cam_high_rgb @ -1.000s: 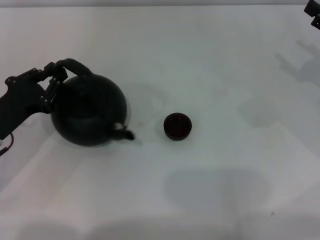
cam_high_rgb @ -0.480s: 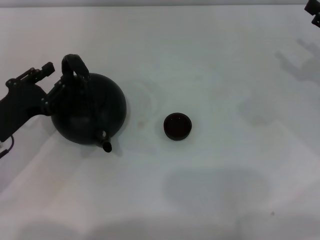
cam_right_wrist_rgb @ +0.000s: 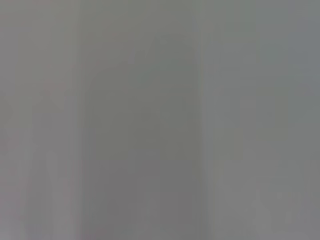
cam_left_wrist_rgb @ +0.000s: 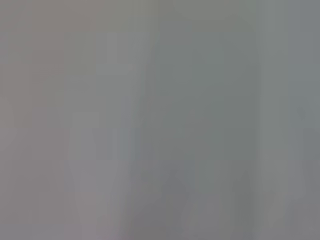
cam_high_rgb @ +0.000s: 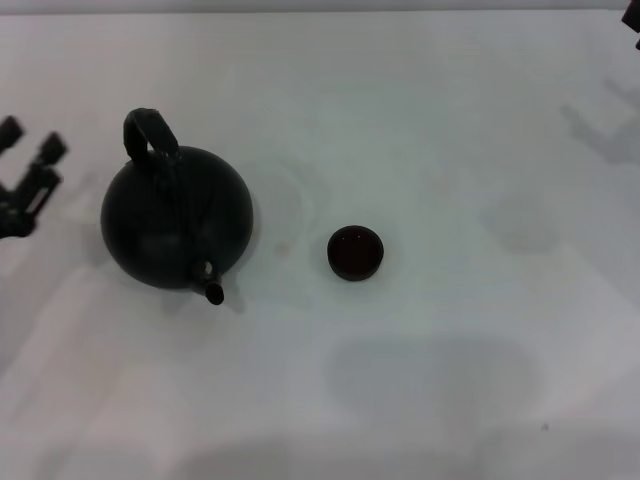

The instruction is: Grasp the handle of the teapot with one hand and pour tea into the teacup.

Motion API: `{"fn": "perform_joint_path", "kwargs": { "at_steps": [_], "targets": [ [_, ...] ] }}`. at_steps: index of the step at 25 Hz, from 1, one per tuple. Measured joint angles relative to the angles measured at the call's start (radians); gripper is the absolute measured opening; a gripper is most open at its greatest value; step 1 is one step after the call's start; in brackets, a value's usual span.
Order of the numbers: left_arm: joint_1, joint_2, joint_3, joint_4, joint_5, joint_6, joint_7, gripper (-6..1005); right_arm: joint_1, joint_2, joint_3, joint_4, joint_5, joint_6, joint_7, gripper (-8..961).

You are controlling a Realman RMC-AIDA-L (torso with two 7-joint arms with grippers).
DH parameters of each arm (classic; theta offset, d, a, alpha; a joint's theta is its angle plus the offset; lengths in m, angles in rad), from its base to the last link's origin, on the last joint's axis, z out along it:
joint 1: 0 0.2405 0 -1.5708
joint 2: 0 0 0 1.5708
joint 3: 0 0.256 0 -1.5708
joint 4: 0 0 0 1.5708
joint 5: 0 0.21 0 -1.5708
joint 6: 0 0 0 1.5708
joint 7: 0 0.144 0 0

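Note:
The matte black teapot [cam_high_rgb: 175, 218] stands on the white table at the left of the head view. Its arched handle [cam_high_rgb: 152, 140] rises over its top, and its short spout [cam_high_rgb: 212, 291] points toward the table's front edge. The small dark teacup [cam_high_rgb: 355, 252] stands upright to the right of the teapot, well apart from it. My left gripper [cam_high_rgb: 30, 142] is at the far left edge, open and empty, a short way left of the teapot and not touching it. Only a dark sliver of my right arm [cam_high_rgb: 637, 42] shows at the top right edge. Both wrist views show plain grey.
The white table [cam_high_rgb: 420, 380] spreads around both objects, with soft shadows on it at the front and at the right.
My left gripper has let go of the handle and drawn back to the left edge. The teapot's spout swung from pointing at the cup to pointing at the front; the pot now stands still.

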Motion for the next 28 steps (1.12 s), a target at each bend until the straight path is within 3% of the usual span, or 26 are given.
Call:
{"fn": "perform_joint_path", "kwargs": {
  "at_steps": [7,13,22,28],
  "targets": [
    [0.070,-0.005,-0.132,-0.063,-0.029,0.106,0.048,516,-0.035,0.000,0.009,-0.001,0.012,0.005,-0.008,844],
    [0.078,-0.005,-0.240,-0.161,-0.044,0.154,0.133,516,-0.062,0.017,0.094,0.028,0.015,0.016,-0.049,845],
    [0.075,-0.003,-0.366,-0.234,-0.096,0.151,0.226,517,-0.068,0.019,0.199,0.176,0.038,0.064,-0.187,846],
    [0.092,-0.003,-0.381,-0.235,-0.096,0.151,0.252,517,-0.080,0.021,0.201,0.264,0.086,0.074,-0.353,848]
  ]
}}
